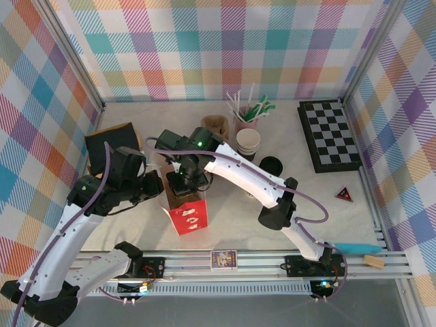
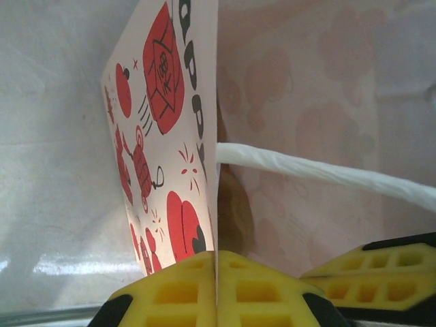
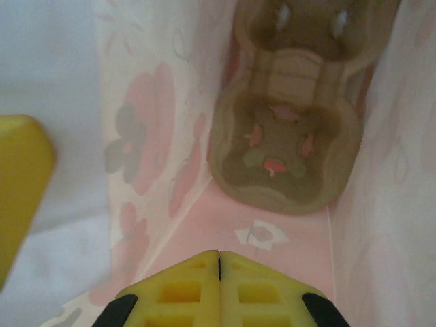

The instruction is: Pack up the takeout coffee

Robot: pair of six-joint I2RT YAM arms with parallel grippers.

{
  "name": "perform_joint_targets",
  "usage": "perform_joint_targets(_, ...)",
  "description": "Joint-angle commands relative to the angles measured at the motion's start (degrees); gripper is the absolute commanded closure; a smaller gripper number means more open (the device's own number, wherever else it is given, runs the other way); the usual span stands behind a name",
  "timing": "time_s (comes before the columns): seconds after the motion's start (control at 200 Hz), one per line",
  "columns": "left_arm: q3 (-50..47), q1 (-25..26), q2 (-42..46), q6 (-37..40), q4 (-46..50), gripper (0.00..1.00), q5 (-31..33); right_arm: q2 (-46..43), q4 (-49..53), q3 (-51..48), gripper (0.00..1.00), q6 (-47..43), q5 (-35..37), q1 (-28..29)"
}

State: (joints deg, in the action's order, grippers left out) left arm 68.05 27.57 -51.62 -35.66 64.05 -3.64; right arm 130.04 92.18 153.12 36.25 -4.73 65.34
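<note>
A red-and-white printed paper bag [image 1: 189,216] stood upright on the tabletop [image 1: 231,235], its mouth open upward. The left tool [image 2: 216,272] was pinched shut on the bag's top edge, the sheet of paper caught between its yellow fingers [image 2: 177,293]. A twisted white handle [image 2: 327,174] ran across just inside the bag. In the top view the left tool [image 1: 155,185] sat at the bag's left rim.

The right tool [image 3: 219,272] hung in the mouth of the bag [image 3: 150,136], pointing down. Its fingers were pressed together with nothing between them. Below it, at the bottom of the bag, lay a brown moulded cup carrier [image 3: 286,136]. The wells that showed held no cup. From above, the right tool [image 1: 187,182] sat right over the bag's opening.

The takeout coffee [image 1: 271,165] stood outside the bag on the tabletop. It was to the right of the right arm and well apart from the bag, with its black lid facing up. Just behind it stood a stack of white cups [image 1: 248,142], lidless and nested. Farther back, a pink cup [image 1: 246,122] held white straws [image 1: 238,102] and some green sticks.
</note>
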Motion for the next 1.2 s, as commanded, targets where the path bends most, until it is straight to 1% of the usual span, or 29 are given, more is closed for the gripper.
perform_joint_targets(0.0, 0.3, -0.4, -0.2, 1.8, -4.1, 1.00, 1.6, 1.1, 2.7, -0.4, 1.00, 1.4, 2.9, 0.5)
perform_joint_targets(0.105, -1.1, -0.4, -0.3, 0.1, -4.7, 1.00, 0.3, 1.8, 2.0, -1.0, 1.00, 1.4, 3.1, 0.4)
perform_joint_targets(0.265, -3.6, -0.5, 0.3, -1.7, -6.0, 1.00, -1.1, 5.4, 3.5, 2.4, 1.00, 1.6, 2.9, -0.4)
perform_joint_targets(0.325, -3.9, -0.4, 0.2, -2.0, -6.2, 1.00, -1.4, 5.7, 4.2, 2.1, 1.00, 2.1, 4.1, -0.6)
perform_joint_targets(0.435, -4.1, -0.4, -0.3, -2.2, -7.0, 1.00, -2.0, 5.3, 2.6, -1.5, 1.00, 1.8, 4.2, -0.7)
perform_joint_targets(0.63, -3.9, -0.4, -0.9, -1.6, -6.8, 1.00, -2.7, 7.5, 2.1, 1.3, 1.00, 1.8, 4.8, -2.4)
perform_joint_targets(0.805, -3.7, -0.4, -1.2, -1.6, -6.7, 1.00, -2.4, 7.2, 0.1, -2.5, 1.00, 0.5, 6.5, -1.8)
perform_joint_targets(0.915, -3.0, -0.4, -1.9, -1.7, -6.6, 1.00, -1.9, 7.1, 1.2, -3.5, 1.00, 0.5, 9.6, -1.1)
perform_joint_targets(1.035, -2.8, -0.5, -1.8, -1.9, -6.4, 1.00, -1.6, 6.0, -0.7, -8.4, 1.00, 0.7, 9.5, -1.2)
perform_joint_targets(1.195, -3.3, -0.5, -1.6, -2.4, -6.1, 1.00, -1.6, 7.8, -1.1, -9.2, 1.00, 0.5, 8.9, -1.1)
